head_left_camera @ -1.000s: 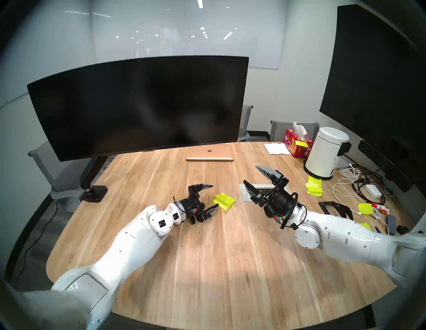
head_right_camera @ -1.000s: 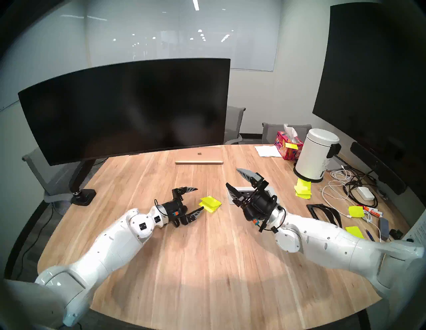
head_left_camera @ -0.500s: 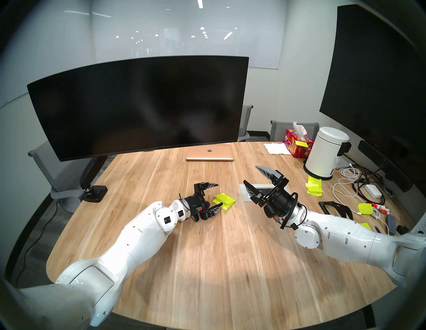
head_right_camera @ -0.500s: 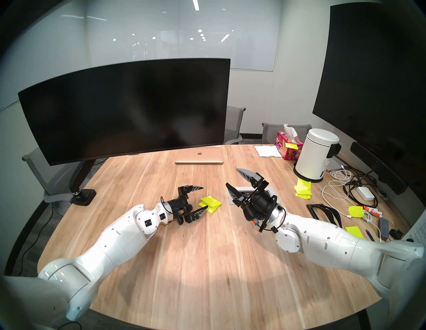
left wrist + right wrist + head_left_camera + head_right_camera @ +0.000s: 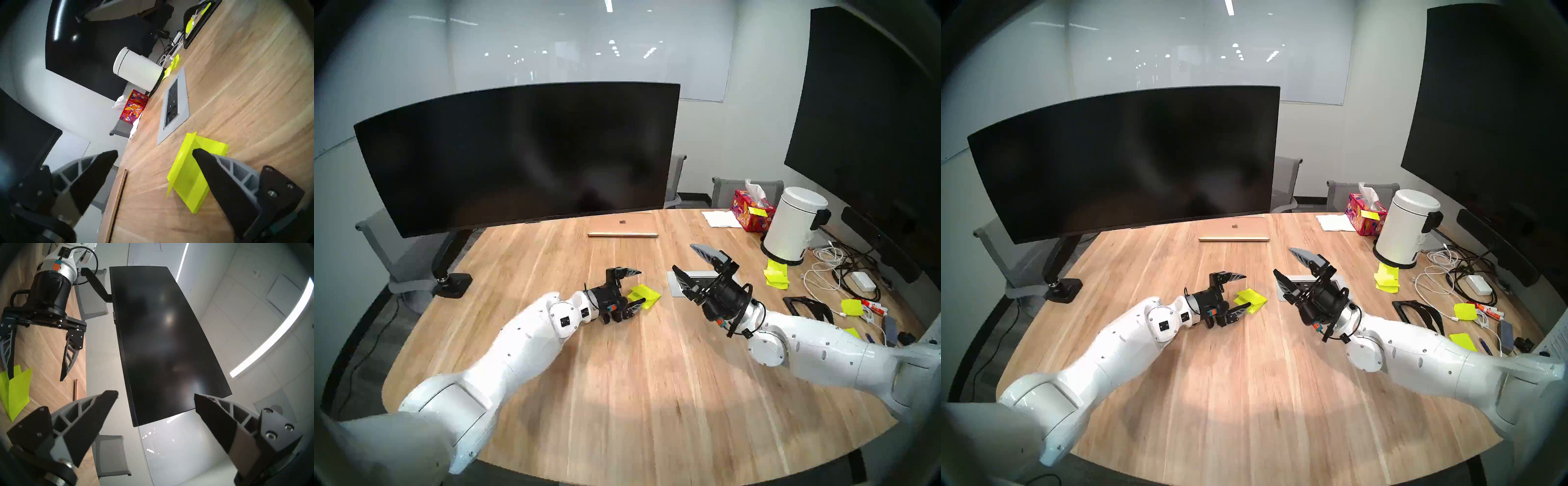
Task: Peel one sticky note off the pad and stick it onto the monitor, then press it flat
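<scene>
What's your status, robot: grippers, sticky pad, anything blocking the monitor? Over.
Left gripper open, one finger over the pad, nothing gripped. Right gripper open, empty, above the table. Top sheet curled up, not peeled. Monitor bare, path clear. Over.

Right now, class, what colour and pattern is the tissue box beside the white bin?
The tissue box is red-pink with a bright floral print, clearest in the left wrist view.

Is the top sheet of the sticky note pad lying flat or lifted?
Lifted. The pad's top sheet stands up off the stack along one edge, beside the left gripper's open fingers.
</scene>
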Robot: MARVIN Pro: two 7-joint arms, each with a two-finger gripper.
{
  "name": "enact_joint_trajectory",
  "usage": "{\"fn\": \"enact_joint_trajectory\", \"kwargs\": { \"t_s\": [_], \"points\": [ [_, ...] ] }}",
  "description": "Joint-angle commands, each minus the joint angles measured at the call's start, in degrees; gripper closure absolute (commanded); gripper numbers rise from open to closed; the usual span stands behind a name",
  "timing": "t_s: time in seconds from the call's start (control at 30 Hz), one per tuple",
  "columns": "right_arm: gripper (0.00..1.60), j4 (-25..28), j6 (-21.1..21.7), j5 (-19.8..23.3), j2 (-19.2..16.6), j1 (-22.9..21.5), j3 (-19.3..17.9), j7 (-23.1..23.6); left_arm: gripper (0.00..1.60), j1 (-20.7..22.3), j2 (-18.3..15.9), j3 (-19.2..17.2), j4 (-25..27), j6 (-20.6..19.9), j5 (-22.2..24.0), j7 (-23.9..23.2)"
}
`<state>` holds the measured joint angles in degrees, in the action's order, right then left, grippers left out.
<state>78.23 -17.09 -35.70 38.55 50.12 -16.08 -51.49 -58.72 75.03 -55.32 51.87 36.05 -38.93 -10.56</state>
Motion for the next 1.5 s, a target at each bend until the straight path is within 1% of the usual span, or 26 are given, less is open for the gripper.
{"fn": "enact_joint_trajectory", "kwargs": {
  "t_s": [0.0,0.17,0.2,0.23,0.27,0.33,0.37,0.4,0.43,0.5,0.57,0.6,0.63,0.67,0.73,0.8,0.83,0.9,0.93,1.03,1.07,1.13,1.2,1.23,1.47],
  "points": [
    [0.00,0.52,-0.07,0.14,0.12,-0.63,-0.64,-0.55,0.00,-0.37,-0.48,-0.15,1.28,-0.32,0.81,-1.45],
    [0.00,0.52,-0.08,0.14,0.12,-0.62,-0.65,-0.54,0.00,-0.09,-0.42,-0.01,0.73,0.01,1.57,-2.28],
    [0.00,0.52,-0.08,0.14,0.12,-0.62,-0.65,-0.54,0.03,-0.05,-0.43,0.03,0.65,0.03,1.74,-2.44],
    [0.00,0.52,-0.08,0.14,0.12,-0.62,-0.65,-0.54,0.19,-0.01,-0.44,0.08,0.54,0.09,1.82,-2.46],
    [0.00,0.52,-0.08,0.14,0.12,-0.62,-0.65,-0.54,0.26,0.03,-0.37,0.02,0.31,0.18,2.24,-2.80],
    [0.00,0.52,-0.08,0.14,0.12,-0.62,-0.65,-0.54,0.60,0.14,-0.33,0.07,-0.02,0.26,2.37,-2.87],
    [0.00,0.52,-0.08,0.14,0.12,-0.62,-0.65,-0.54,0.70,0.20,-0.31,0.09,-0.18,0.30,2.40,-2.84],
    [0.00,0.52,-0.07,0.14,0.12,-0.62,-0.65,-0.54,0.60,0.22,-0.19,-0.10,-0.43,0.27,3.02,-3.16],
    [0.00,0.52,-0.07,0.14,0.12,-0.62,-0.65,-0.54,0.46,0.33,-0.20,-0.07,-0.60,0.34,2.96,-3.09],
    [0.00,0.52,-0.07,0.14,0.12,-0.62,-0.65,-0.54,0.27,0.58,-0.21,-0.05,-0.83,0.41,2.97,-3.15],
    [0.00,0.52,-0.07,0.14,0.12,-0.62,-0.65,-0.54,0.24,0.97,-0.06,-0.04,-1.38,0.54,3.00,-3.12],
    [0.00,0.52,-0.07,0.14,0.12,-0.62,-0.65,-0.54,0.26,1.22,0.02,0.01,-1.74,0.71,3.05,-3.26],
    [0.00,0.52,-0.07,0.14,0.12,-0.62,-0.65,-0.54,0.44,1.42,0.06,0.09,-1.97,0.85,3.02,-3.37],
    [0.00,0.52,-0.07,0.14,0.12,-0.62,-0.65,-0.54,0.51,1.64,0.11,0.16,-2.27,1.12,3.15,-3.66],
    [0.00,0.52,-0.07,0.14,0.12,-0.62,-0.65,-0.54,0.48,1.99,0.26,0.35,-2.75,1.36,3.02,-3.86],
    [0.00,0.52,-0.07,0.14,0.12,-0.62,-0.64,-0.54,0.56,2.35,0.31,0.63,-3.06,1.55,2.80,-4.31],
    [0.00,0.52,-0.07,0.14,0.12,-0.62,-0.64,-0.54,0.63,2.41,0.37,0.67,-3.15,1.57,2.76,-4.31],
    [0.00,0.52,-0.07,0.14,0.12,-0.62,-0.64,-0.54,0.88,2.69,0.41,1.01,-3.38,1.72,2.41,-4.56],
    [0.00,0.52,-0.07,0.14,0.12,-0.62,-0.64,-0.54,0.90,2.80,0.51,1.11,-3.63,1.77,2.38,-4.63],
    [0.00,0.52,-0.07,0.14,0.12,-0.62,-0.64,-0.54,0.81,3.19,0.73,1.51,-4.27,1.94,2.02,-4.85],
    [0.00,0.52,-0.07,0.14,0.12,-0.62,-0.64,-0.54,0.80,3.38,0.85,1.65,-4.61,2.04,1.91,-4.95],
    [0.00,0.52,-0.07,0.14,0.12,-0.62,-0.65,-0.54,0.85,3.59,1.01,1.80,-5.02,2.15,1.77,-5.00],
    [0.00,0.52,-0.07,0.14,0.12,-0.62,-0.64,-0.54,1.19,3.94,1.20,2.07,-5.59,2.36,1.71,-5.51],
    [0.00,0.52,-0.07,0.14,0.12,-0.62,-0.64,-0.54,1.60,3.99,1.27,2.10,-5.78,2.43,1.67,-5.45],
    [0.00,0.52,-0.07,0.14,0.12,-0.62,-0.64,-0.54,1.60,4.23,1.28,1.90,-6.23,3.10,2.87,-6.89]
  ]
}}
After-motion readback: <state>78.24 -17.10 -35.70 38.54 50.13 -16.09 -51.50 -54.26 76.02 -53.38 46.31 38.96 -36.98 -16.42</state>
